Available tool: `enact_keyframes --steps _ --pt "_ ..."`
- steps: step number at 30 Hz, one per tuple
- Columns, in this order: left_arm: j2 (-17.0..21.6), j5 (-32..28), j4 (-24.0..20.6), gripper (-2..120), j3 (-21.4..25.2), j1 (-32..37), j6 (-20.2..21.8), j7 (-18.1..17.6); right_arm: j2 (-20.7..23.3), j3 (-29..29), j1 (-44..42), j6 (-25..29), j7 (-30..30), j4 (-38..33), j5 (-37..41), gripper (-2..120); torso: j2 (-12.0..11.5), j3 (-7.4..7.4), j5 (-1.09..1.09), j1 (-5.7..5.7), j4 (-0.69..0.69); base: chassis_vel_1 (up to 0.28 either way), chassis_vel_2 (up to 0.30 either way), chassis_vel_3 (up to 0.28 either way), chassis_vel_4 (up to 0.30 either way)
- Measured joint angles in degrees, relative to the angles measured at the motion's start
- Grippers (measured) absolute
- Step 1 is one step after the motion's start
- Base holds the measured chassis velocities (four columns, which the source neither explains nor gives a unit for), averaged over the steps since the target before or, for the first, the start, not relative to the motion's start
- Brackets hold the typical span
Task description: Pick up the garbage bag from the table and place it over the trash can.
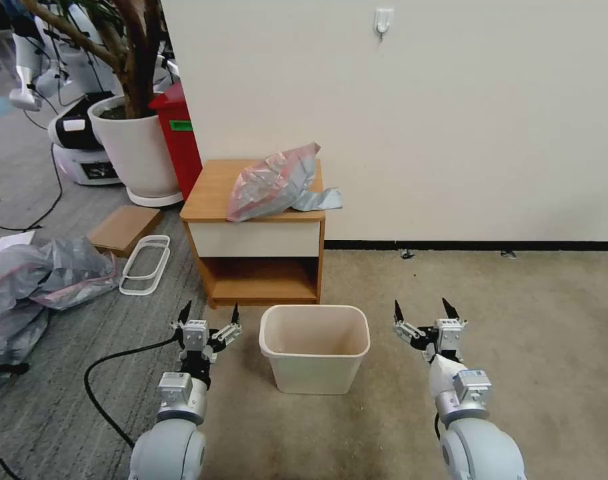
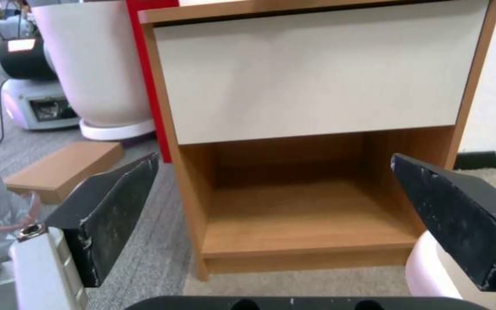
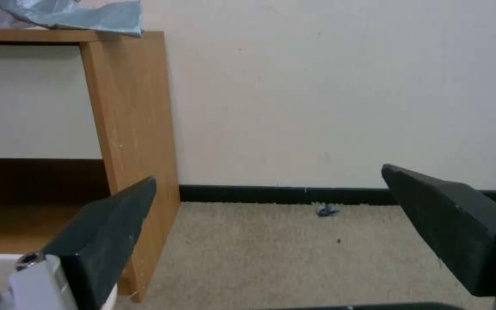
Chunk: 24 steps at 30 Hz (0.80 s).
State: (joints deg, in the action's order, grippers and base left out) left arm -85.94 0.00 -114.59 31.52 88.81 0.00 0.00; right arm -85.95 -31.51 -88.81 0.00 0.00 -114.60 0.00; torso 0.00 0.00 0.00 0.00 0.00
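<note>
While both arms hang low over the carpet, the left gripper [image 1: 209,313] and the right gripper [image 1: 422,310] flank the trash can [image 1: 315,347], each with its black fingers spread wide and nothing between them. The cream bin stands on the floor between the two, its mouth open and unlined, a placing that seems meant to let both arms reach its rim from either side.

Ahead of the left gripper and above it is the table [image 1: 214,193], a small wooden nightstand whose white drawer front and bare lower shelf face that wrist camera. On its top, higher than either gripper and beyond the bin, lies the garbage bag [image 1: 275,181], crumpled, grey with a pinkish-red band, one corner drooping over the edge nearer the right gripper.

Ahead of the right gripper are bare carpet and the wall's black skirting. Far out past the left gripper lie a heap of plastic bags [image 1: 37,273] and a flat cardboard box [image 1: 124,228].

Judging by this, the pick is not yet begun.
</note>
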Motion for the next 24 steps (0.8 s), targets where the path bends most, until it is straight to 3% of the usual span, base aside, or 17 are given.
enact_keyframes --steps 24 --pt "0.00 0.00 0.00 100 0.00 0.00 0.00 0.00 0.00 0.00 0.00 0.00 0.00 0.00 0.00 100 0.00 0.00 0.00 0.00 0.00 0.000 0.000 0.000 0.000"
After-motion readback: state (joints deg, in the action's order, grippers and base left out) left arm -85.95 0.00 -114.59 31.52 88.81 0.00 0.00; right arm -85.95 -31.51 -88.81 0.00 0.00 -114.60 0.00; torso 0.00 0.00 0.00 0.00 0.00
